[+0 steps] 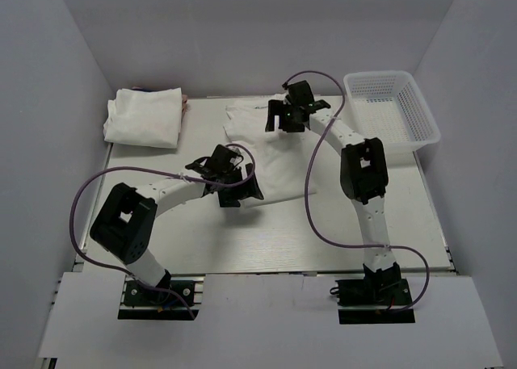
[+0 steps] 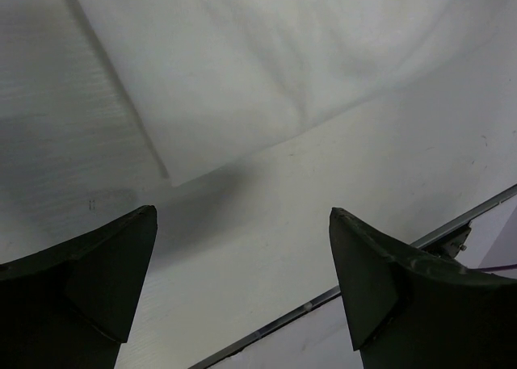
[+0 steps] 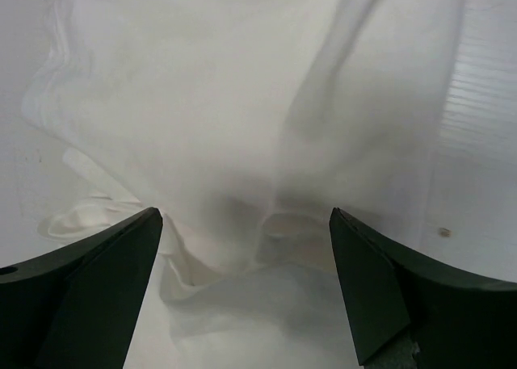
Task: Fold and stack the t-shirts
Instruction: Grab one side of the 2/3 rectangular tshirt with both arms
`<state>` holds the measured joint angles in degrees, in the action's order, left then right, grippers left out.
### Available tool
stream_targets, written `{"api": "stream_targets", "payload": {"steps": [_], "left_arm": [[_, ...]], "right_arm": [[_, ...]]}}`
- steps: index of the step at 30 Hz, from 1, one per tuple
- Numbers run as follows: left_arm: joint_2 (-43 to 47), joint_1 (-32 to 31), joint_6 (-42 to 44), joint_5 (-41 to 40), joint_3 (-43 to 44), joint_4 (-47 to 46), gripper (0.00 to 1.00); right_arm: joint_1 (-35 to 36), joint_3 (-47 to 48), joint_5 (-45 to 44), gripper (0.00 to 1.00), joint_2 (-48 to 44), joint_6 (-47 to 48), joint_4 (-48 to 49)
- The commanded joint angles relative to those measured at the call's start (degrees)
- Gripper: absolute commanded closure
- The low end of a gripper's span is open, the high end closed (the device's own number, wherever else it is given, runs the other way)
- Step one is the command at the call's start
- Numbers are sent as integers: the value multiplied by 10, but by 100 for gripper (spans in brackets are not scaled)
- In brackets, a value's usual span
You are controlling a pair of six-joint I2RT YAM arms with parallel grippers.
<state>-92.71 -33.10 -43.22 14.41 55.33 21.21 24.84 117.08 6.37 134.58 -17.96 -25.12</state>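
surface (image 1: 266,240): white, both arms based at its near edge. folded shirt (image 1: 145,117): plain white bundle, back left corner, on top of other folded cloth with red and dark edges. flat shirt (image 1: 279,163): white, spread from back centre toward the middle of the surface, its far end rumpled into soft folds. basket (image 1: 393,106): white mesh, back right corner, just beside the flat shirt's far end, not touching it. left fingers (image 2: 81,288): spread wide, pinching nothing, over the flat shirt's near left edge; wrist view shows a shirt corner ahead and bare surface between them. right fingers (image 3: 404,296): spread wide, pinching nothing, above the rumpled far end; wrist view shows creased cloth between them.
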Motion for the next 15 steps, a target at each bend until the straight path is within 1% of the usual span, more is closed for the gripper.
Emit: {"api": "stream_targets", "payload": {"steps": [1,2,3,4,5,6,7,8,9,10,11,12,13,14,15], "left_arm": [[15,-6,-2,-11,11,11,4],[15,-6,-2,-19,11,16,7],[15,-12,-2,-25,6,16,9],[15,-12,3,-32,6,16,11],[15,-12,3,-37,0,16,12],[8,-12,3,-37,0,10,17],[8,-12,3,-37,-6,10,18],[-5,-12,10,-37,-6,10,20],[-11,-12,10,-44,-1,10,23],[-16,-12,10,-53,6,19,23],[-16,-12,17,-65,7,19,25],[-25,-12,23,-65,7,19,29],[-34,-12,24,-72,13,19,31],[-40,-12,29,-77,18,26,31],[-51,-12,34,-77,18,31,35]], "right_arm": [[-22,30,-1,10,-30,2,-32],[-24,19,-2,10,-68,6,-29],[-28,-16,-4,10,-84,8,-28],[-29,-64,-7,10,-100,9,-22],[-30,-121,-7,10,-160,7,-14],[-34,-152,-14,10,-180,7,-10],[-40,-210,-14,10,-219,4,-3],[-44,-270,-14,10,-238,3,1],[-51,-298,-14,10,-290,2,5],[-57,-324,-13,10,-304,2,6],[-59,-389,-12,10,-320,3,6],[-66,-408,-11,10,-358,2,2],[-72,-460,0,10,-368,0,-1],[-75,-477,5,10,-379,-1,-3],[-77,-495,11,10,-407,-4,6]]}}
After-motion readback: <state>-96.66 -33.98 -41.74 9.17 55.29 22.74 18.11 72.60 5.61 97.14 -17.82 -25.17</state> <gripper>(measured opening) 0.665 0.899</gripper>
